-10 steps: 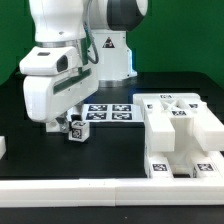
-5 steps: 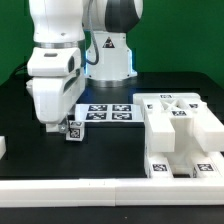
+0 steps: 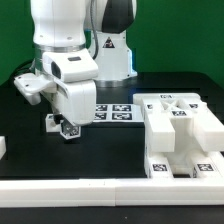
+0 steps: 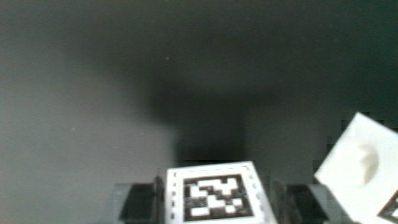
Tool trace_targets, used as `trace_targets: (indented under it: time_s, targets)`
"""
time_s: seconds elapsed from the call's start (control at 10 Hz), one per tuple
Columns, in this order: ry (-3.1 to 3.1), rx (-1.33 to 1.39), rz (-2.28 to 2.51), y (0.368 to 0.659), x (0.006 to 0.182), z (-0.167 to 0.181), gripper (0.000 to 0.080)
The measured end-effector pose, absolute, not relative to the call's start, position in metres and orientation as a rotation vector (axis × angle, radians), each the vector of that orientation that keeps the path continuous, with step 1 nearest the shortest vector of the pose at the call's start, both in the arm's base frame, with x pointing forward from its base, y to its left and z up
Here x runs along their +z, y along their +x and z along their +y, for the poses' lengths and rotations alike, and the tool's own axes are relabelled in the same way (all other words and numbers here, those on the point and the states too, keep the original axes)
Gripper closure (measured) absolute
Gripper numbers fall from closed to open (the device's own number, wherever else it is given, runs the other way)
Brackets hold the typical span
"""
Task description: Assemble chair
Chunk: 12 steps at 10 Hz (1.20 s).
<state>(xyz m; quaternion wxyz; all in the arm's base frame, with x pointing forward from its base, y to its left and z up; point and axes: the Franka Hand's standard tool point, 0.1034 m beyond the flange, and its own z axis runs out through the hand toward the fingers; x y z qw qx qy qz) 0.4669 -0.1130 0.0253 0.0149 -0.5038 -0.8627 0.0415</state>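
My gripper [image 3: 67, 129] is shut on a small white chair part with a marker tag [image 3: 68, 130], held low over the black table at the exterior view's left. In the wrist view the same tagged part [image 4: 215, 194] sits between my dark fingers [image 4: 139, 200]. The large white chair seat assembly [image 3: 180, 135] lies on the table at the exterior view's right, apart from my gripper. A white piece's corner [image 4: 361, 160] shows at the edge of the wrist view.
The marker board [image 3: 115, 111] lies flat behind my gripper, in front of the robot base [image 3: 112, 55]. A white rail [image 3: 110, 189] runs along the table's front edge. A small white part [image 3: 4, 146] sits at the exterior view's far left.
The wrist has turned and the gripper has shifted slightly, carrying the tagged part; the part now hangs more edge-on under the hand.
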Motion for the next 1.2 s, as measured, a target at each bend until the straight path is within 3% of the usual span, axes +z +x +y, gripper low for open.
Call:
trace_targets:
  time_s: [0.6, 0.9, 1.0, 1.1, 1.2]
  targets:
    - [-0.709, 0.257, -2.875, 0.463, 0.026, -0.081, 0.0515]
    - [-0.680, 0.260, -2.869, 0.459, 0.020, -0.080, 0.0515]
    - [-0.681, 0.260, -2.869, 0.459, 0.020, -0.081, 0.0433]
    - [-0.683, 0.261, -2.868, 0.459, 0.020, -0.081, 0.0297]
    - [-0.684, 0.261, -2.868, 0.459, 0.020, -0.081, 0.0297]
